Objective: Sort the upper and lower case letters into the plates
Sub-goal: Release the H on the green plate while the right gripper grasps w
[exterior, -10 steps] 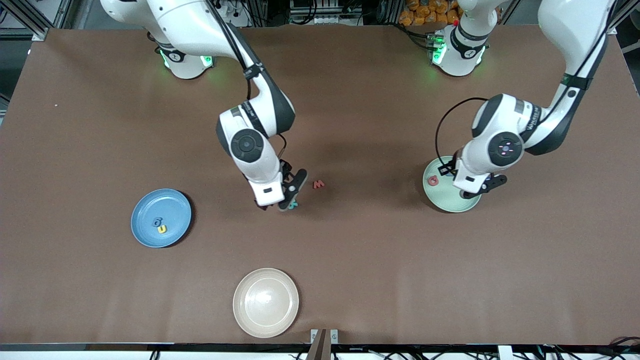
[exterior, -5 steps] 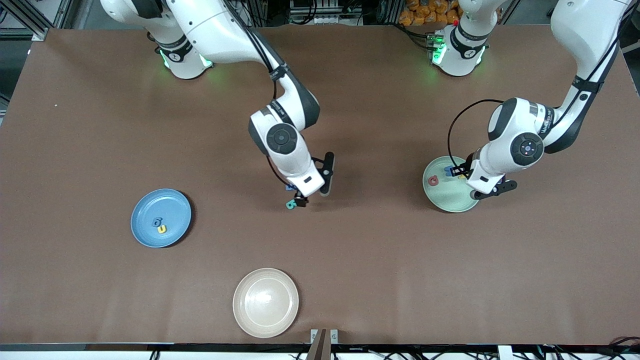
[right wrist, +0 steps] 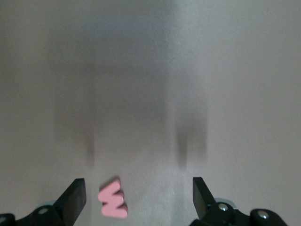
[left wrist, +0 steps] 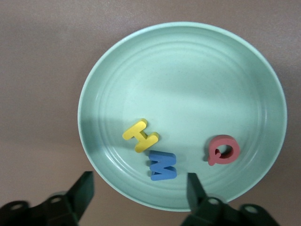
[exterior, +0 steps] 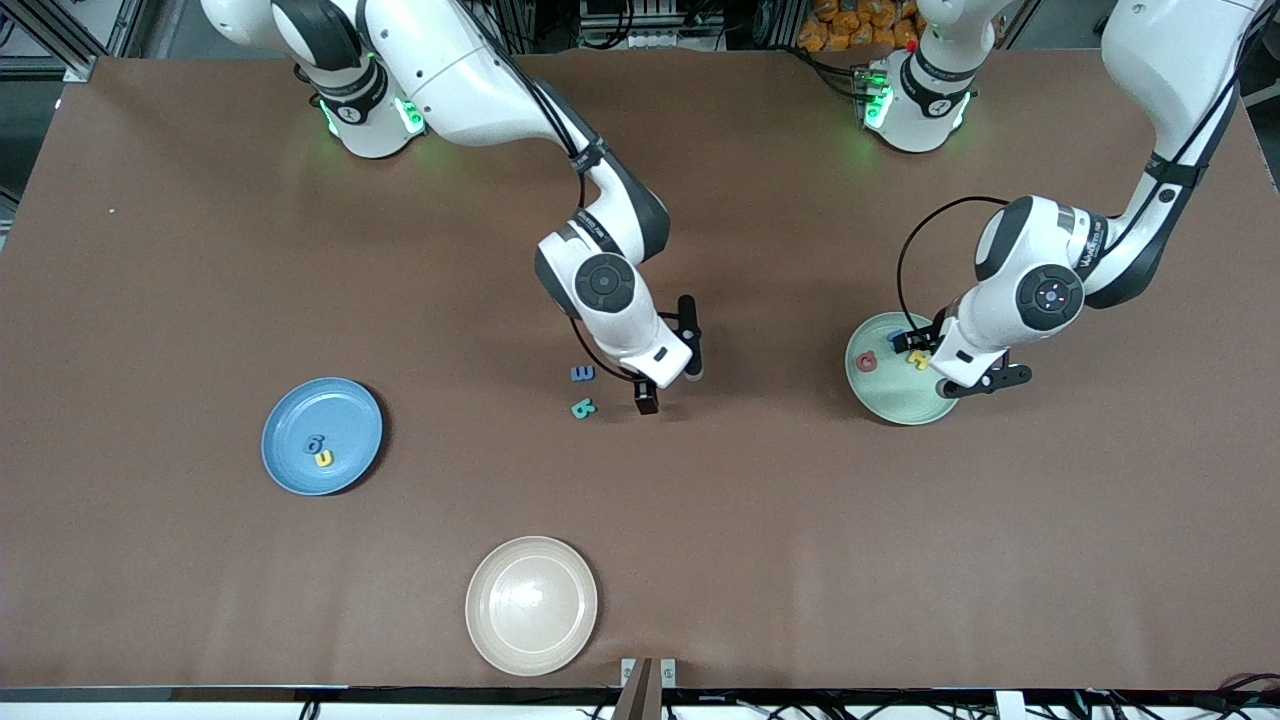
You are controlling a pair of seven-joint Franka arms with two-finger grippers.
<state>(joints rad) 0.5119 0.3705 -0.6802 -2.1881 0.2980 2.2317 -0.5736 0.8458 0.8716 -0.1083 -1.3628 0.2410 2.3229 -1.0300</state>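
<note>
Starting with the front view, the cream plate (exterior: pixel 531 604) lies nearest the camera, with nothing in it. Taking that cream plate as the landmark: the sky blue plate (exterior: pixel 322 436) lies farther from the camera and toward the right arm's end of the table, holding a dark blue letter (exterior: pixel 315 444) and a yellow letter (exterior: pixel 324 459) that touch. The mint green plate (exterior: pixel 899 369) lies farther still, toward the left arm's end, holding a red letter (exterior: pixel 866 362) and a yellow H (exterior: pixel 918 359). On the bare table (exterior: pixel 200 250), farther from the camera than the cream plate, a blue letter (exterior: pixel 582 373) and a teal letter (exterior: pixel 582 408) lie just beside each other. The right gripper (exterior: pixel 668 385) is over the table near those two, its fingers apart and holding nothing; its wrist hides whatever lies beneath it. The left gripper (exterior: pixel 955 368) is over the green plate's rim.

In the left wrist view, the left gripper's (left wrist: pixel 138 186) fingers stand spread and empty over the green plate (left wrist: pixel 188 61), where the yellow H (left wrist: pixel 140 135) touches a blue W (left wrist: pixel 163 165), with the red letter (left wrist: pixel 223 149) apart from them.

In the right wrist view, the right gripper (right wrist: pixel 138 194) has open fingers, and a pink-red letter (right wrist: pixel 113 205) lies on the table (right wrist: pixel 150 70) between them.
</note>
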